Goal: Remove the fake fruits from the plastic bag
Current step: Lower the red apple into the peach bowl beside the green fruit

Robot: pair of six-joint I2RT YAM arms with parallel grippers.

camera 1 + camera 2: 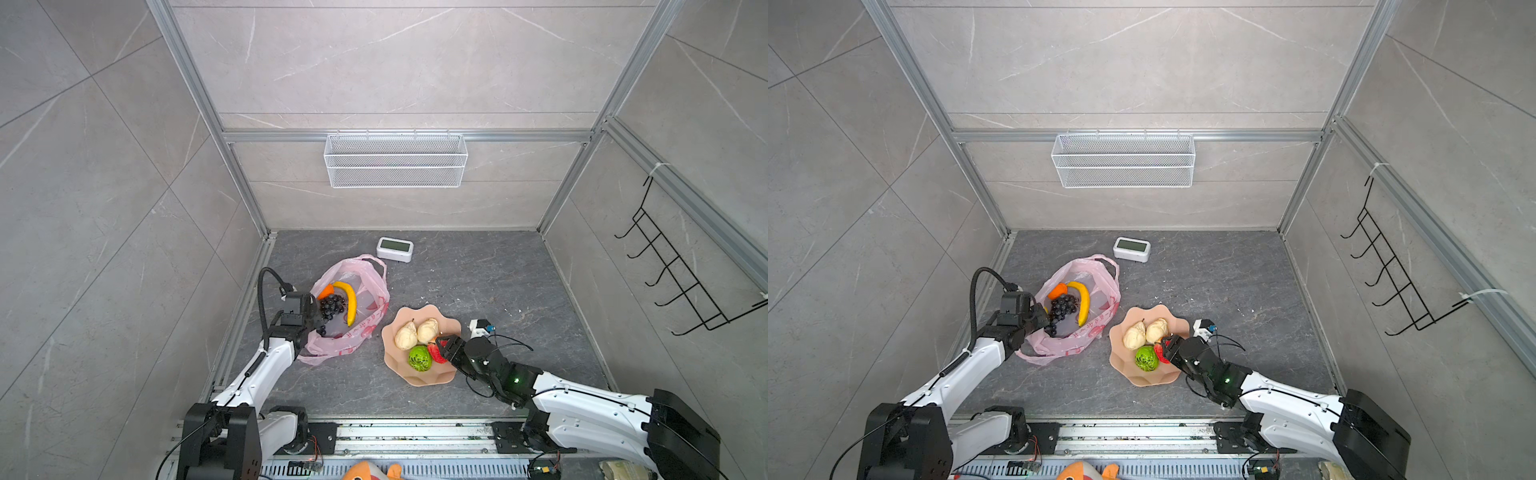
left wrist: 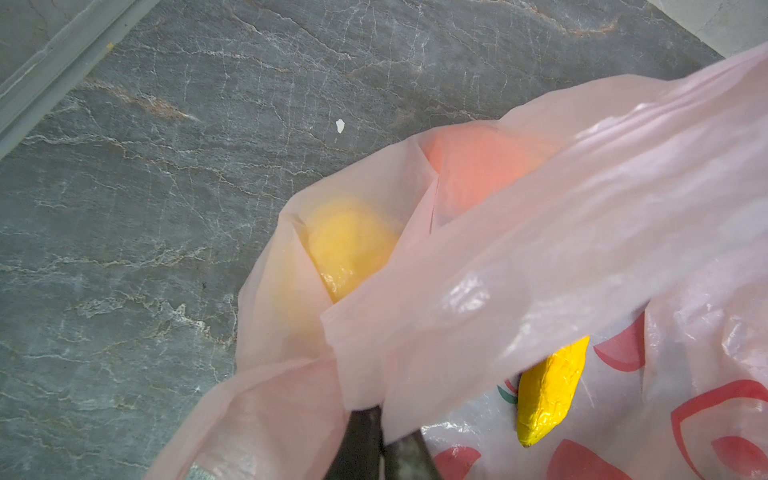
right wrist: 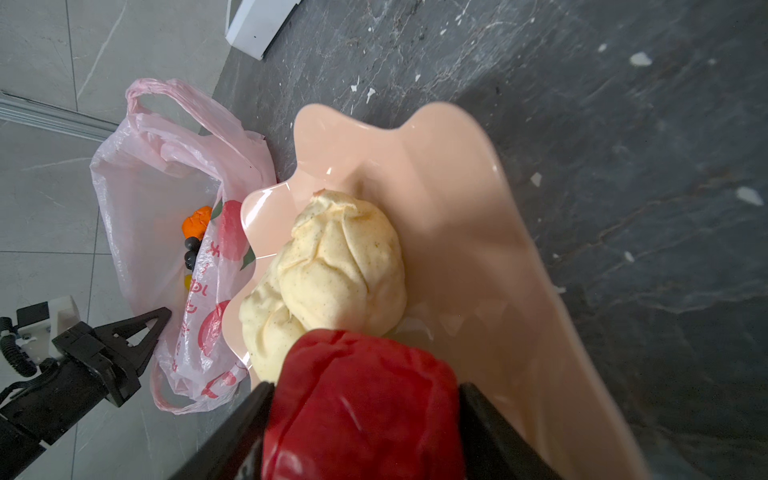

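The plastic bag (image 1: 374,286) (image 1: 1105,286) lies open at the left in both top views. Inside it are a yellow banana (image 1: 351,301) (image 2: 548,390), a dark grape bunch (image 1: 332,307) and an orange (image 1: 326,291). A yellow lemon (image 2: 349,245) shows through the film. My left gripper (image 1: 315,315) (image 2: 382,444) is shut on the bag's rim. My right gripper (image 1: 442,347) (image 3: 365,388) holds a red apple (image 3: 361,415) low over the peach bowl (image 1: 419,380), both fingers touching it. Two beige lumps (image 1: 406,336) (image 3: 332,270) and a green bumpy fruit (image 1: 419,357) lie in the bowl.
A white clock (image 1: 395,248) stands behind the bag. On the back wall hangs a white wire basket (image 1: 395,160), on the right wall a black hook rack (image 1: 685,270). An orange plush toy (image 1: 370,471) peeks in at the front edge.
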